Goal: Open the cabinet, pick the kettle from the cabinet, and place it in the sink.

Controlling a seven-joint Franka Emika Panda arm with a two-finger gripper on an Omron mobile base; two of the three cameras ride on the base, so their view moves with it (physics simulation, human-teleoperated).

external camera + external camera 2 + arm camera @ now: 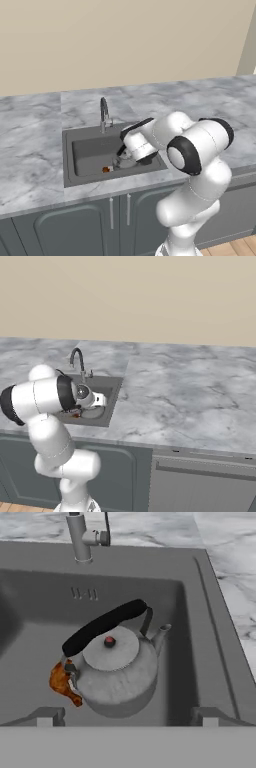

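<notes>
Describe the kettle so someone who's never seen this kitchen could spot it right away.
Find the dark grey sink set in the marble counter, under the faucet. On its floor stands the kettle: silver, rounded, black arched handle, beside a small orange-brown scrap.

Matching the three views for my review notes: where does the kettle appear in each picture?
Left base view: kettle low in the sink's right part, mostly hidden behind the hand.
Right base view: only a sliver of it at the basin floor, beside the arm.
Hand view: centre of the picture, upright on the basin floor, an orange-brown scrap against its side.
Shared landmark: the faucet behind the basin.
</notes>
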